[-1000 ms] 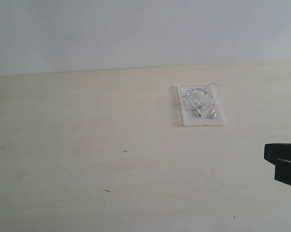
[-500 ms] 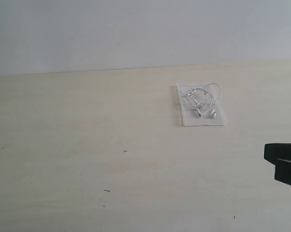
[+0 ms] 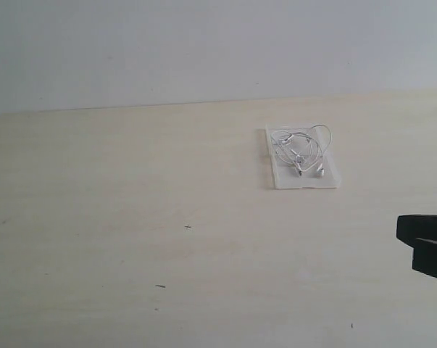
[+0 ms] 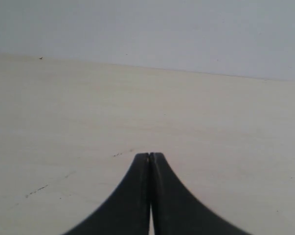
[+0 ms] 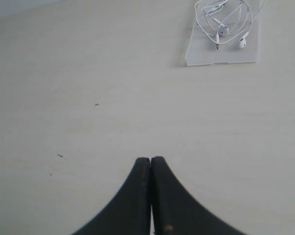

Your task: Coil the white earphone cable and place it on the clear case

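Nothing has moved: the white earphone cable (image 3: 301, 151) lies loosely coiled on the clear case (image 3: 306, 182) on the table (image 3: 131, 217). The left gripper (image 4: 150, 155) and right gripper (image 5: 150, 158) are pressed together, empty.

In the right wrist view the picture's top edge cuts the clear case (image 5: 201, 55), so one end of it is not seen, and some loops of the white earphone cable (image 5: 219, 30) are cut off too. In the exterior view the cable is too small to tell its plug or remote. There a black part (image 3: 425, 246) is cut by the right edge; it is the fingers of the right gripper. In each wrist view the bottom edge cuts the fingers of the left gripper (image 4: 150, 155) and the right gripper (image 5: 150, 159).
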Controlling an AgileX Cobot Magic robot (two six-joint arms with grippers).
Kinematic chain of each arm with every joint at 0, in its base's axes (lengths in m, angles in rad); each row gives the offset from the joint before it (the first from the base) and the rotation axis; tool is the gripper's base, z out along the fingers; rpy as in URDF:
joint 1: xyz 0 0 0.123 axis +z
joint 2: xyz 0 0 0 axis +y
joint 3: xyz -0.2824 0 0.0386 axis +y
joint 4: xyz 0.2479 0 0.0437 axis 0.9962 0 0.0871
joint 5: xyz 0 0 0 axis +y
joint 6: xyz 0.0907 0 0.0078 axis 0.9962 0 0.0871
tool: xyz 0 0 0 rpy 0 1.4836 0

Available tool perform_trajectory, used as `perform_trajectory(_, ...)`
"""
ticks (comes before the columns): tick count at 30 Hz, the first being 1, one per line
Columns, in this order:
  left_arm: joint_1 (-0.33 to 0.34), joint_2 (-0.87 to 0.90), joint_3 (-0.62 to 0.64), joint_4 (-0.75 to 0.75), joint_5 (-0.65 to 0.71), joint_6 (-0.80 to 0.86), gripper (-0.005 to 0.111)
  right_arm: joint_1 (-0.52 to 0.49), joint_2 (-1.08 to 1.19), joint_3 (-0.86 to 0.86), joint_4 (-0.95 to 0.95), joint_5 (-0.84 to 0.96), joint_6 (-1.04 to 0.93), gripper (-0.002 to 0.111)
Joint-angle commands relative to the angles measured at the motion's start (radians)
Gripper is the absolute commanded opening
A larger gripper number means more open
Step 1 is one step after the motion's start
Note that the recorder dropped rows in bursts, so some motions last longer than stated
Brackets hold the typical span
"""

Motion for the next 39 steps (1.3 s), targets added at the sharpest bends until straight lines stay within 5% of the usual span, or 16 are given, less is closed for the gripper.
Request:
perform_trajectory(1,0.003,-0.005,0.001,-0.006,0.003,0.005,0.000,-0.004,-0.005,0.005,0.000,-0.011,-0.002,0.000)
perform_trajectory(9,0.003,-0.005,0.001,-0.006,0.003,0.005,0.000,-0.040,-0.121,0.011,-0.038,-0.038,-0.085,0.000)
perform_trajectory(16,0.003,-0.005,0.001,-0.006,0.003,0.005,0.000,-0.341,-0.422,0.210,0.021,-0.328,-0.100,0.000)
perform_trajectory(23,0.003,-0.005,0.001,-0.006,0.003,0.005,0.000,-0.525,-0.634,0.284,0.057,-0.200,-0.143,0.000)
perform_trajectory(39,0.003,-0.005,0.001,-0.006,0.003,0.005,0.000,-0.586,-0.663,0.339,0.085,-0.048,-0.257,0.000)
